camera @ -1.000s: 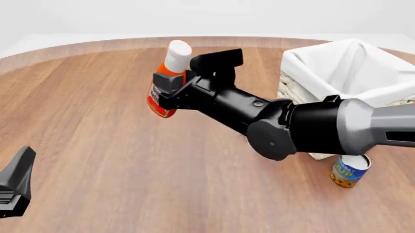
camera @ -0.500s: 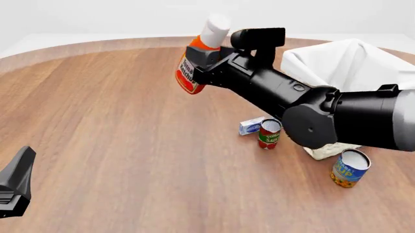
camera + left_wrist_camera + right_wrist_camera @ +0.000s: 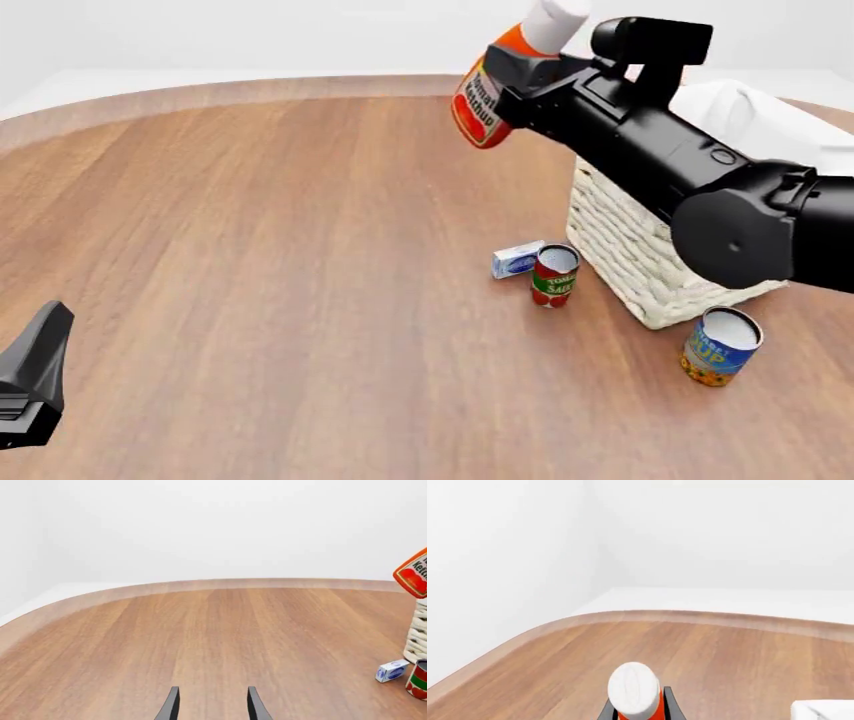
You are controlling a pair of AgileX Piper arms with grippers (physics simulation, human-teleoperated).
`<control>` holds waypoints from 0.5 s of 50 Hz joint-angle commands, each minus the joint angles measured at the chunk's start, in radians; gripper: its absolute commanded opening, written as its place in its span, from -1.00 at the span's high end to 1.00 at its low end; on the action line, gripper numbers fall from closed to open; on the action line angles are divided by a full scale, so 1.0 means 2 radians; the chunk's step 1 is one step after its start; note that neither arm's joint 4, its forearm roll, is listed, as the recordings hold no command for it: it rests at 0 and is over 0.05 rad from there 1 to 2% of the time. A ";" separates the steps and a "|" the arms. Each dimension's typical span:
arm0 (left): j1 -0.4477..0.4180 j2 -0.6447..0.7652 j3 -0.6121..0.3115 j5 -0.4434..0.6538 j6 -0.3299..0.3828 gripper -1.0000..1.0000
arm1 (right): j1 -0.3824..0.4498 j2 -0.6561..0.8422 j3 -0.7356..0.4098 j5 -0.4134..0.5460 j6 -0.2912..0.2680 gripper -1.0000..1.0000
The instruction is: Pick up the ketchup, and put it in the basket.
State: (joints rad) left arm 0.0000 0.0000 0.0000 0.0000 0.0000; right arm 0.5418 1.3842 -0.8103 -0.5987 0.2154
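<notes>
The ketchup (image 3: 483,100), a red-orange bottle with a white cap and label, hangs tilted in the air just left of the basket's (image 3: 627,250) far-left corner, above rim height. My right gripper (image 3: 525,72) is shut on its upper body. In the right wrist view the ketchup (image 3: 634,686) shows its white cap between the fingers, and a corner of the basket cloth (image 3: 825,710) peeks in. The left wrist view catches the ketchup (image 3: 414,574) base above the basket wall (image 3: 419,635). My left gripper (image 3: 38,375) rests low at the near left, and in its own view the left gripper (image 3: 212,709) is open and empty.
A small blue-and-white box (image 3: 515,258) and a red-and-green tomato sauce can (image 3: 554,277) stand by the basket's near-left side. A blue-and-yellow can (image 3: 718,347) stands at its near corner. The wooden table's edge (image 3: 200,92) runs straight along the back.
My right arm has carried the ketchup up and to the right, from mid-table to beside the basket. The cans and box it hid are uncovered. The left arm has stayed still.
</notes>
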 commanded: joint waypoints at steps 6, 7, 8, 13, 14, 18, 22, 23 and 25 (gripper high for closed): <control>0.000 0.000 0.000 0.000 0.000 -1.00 | -0.076 -0.055 0.018 0.009 0.010 1.00; 0.000 0.000 0.000 0.000 0.000 -1.00 | -0.085 -0.061 0.020 0.011 0.009 1.00; 0.000 0.000 0.000 0.000 0.000 -1.00 | -0.089 -0.063 0.020 0.012 0.007 1.00; 0.000 0.000 0.000 0.000 0.000 -1.00 | -0.111 -0.076 0.027 0.015 0.012 1.00; 0.000 0.000 0.000 0.000 0.000 -1.00 | -0.116 -0.080 0.029 0.015 0.012 1.00; 0.000 0.000 0.000 0.000 0.000 -1.00 | -0.142 -0.096 0.039 0.017 0.012 1.00; 0.000 0.000 0.000 0.000 0.000 -1.00 | -0.166 -0.110 0.045 0.020 0.010 1.00; 0.000 0.000 0.000 0.000 0.000 -1.00 | -0.171 -0.112 0.046 0.021 0.009 1.00; 0.000 0.000 0.000 0.000 0.000 -1.00 | -0.179 -0.115 0.048 0.023 0.010 1.00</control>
State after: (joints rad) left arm 0.0000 0.0000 0.0000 0.0000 0.0000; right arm 0.2830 1.2140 -0.7378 -0.5653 0.2195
